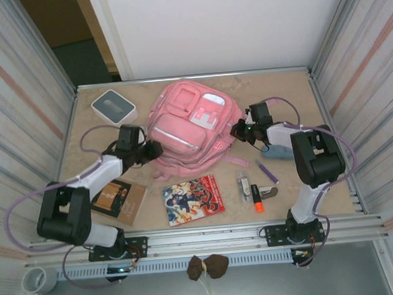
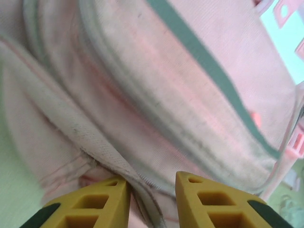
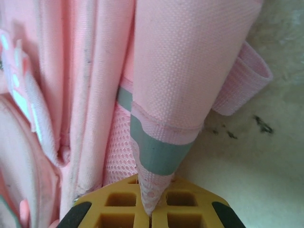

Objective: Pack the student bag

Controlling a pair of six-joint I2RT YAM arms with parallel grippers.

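The student bag (image 1: 188,124), a large pink backpack, lies face up mid-table, and both grippers are at it. My left gripper (image 1: 157,149) is at its left side. In the left wrist view its yellow fingers (image 2: 107,199) stand partly apart (image 2: 152,178). A pale seam fold of the bag (image 2: 95,142) lies against the left finger, with a gap to the other. My right gripper (image 1: 238,130) is at the bag's right edge. In the right wrist view it (image 3: 152,183) is shut on a fold of the bag's pink side with a grey band (image 3: 161,152).
A grey-and-white square box (image 1: 113,106) sits at the back left. In front of the bag lie a brown book (image 1: 119,199), a comic book (image 1: 193,200), a white stick (image 1: 243,185), an orange highlighter (image 1: 257,198) and a purple pen (image 1: 268,173). Metal walls close in both sides.
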